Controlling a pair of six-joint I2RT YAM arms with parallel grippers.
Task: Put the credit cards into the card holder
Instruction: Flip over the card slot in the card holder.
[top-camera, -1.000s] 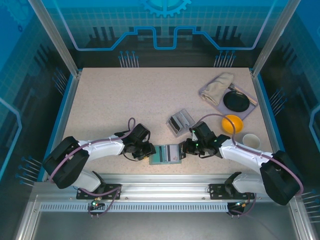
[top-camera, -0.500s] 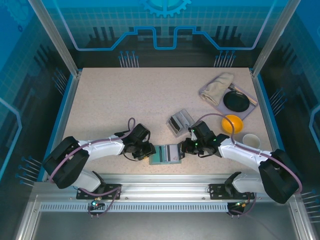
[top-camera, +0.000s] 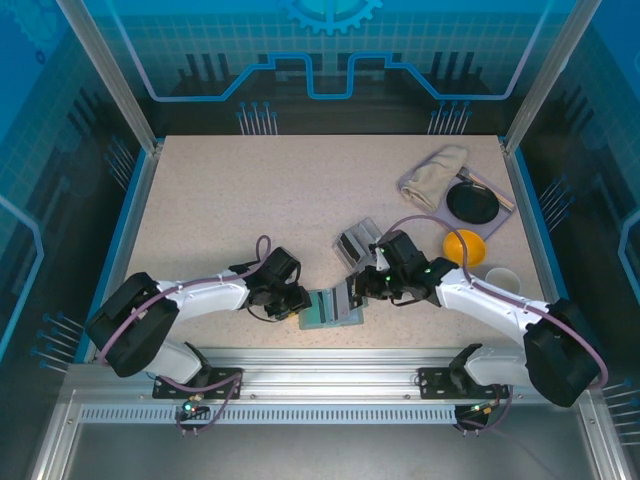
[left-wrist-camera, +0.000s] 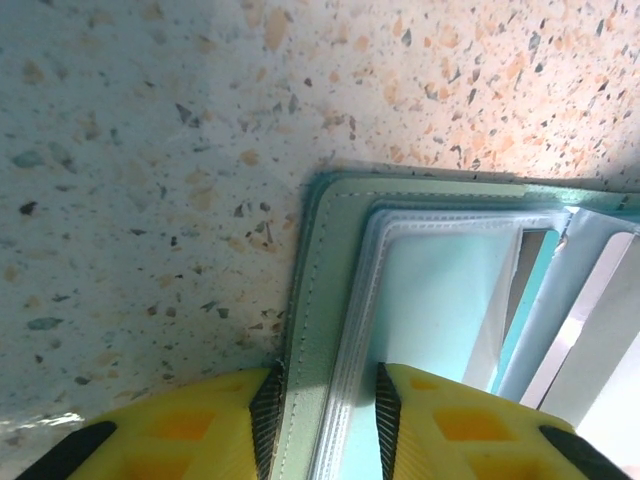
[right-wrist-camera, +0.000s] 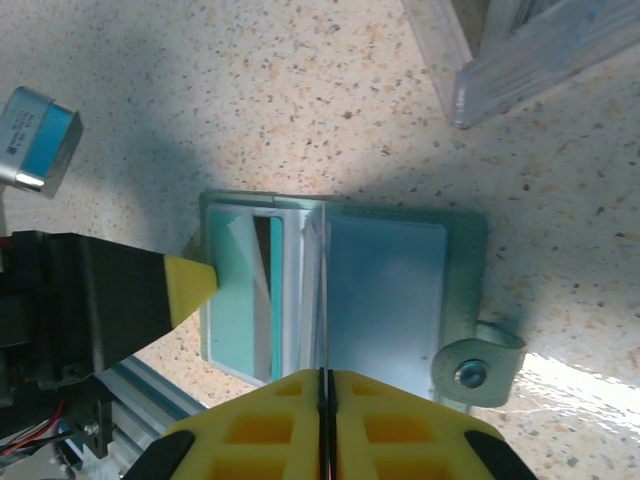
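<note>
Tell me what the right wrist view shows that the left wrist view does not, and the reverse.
Right wrist view: the right tool, shut on a thin upright leaf of the card holder; the holder's snap tab; a corner of a clear plastic box; a small grey and blue object.
Left wrist view: the holder's stitched border up close, with the left tool astride it, jaws apart.
Both: the open card holder, the left tool's yellow fingers, the speckled table.
</note>
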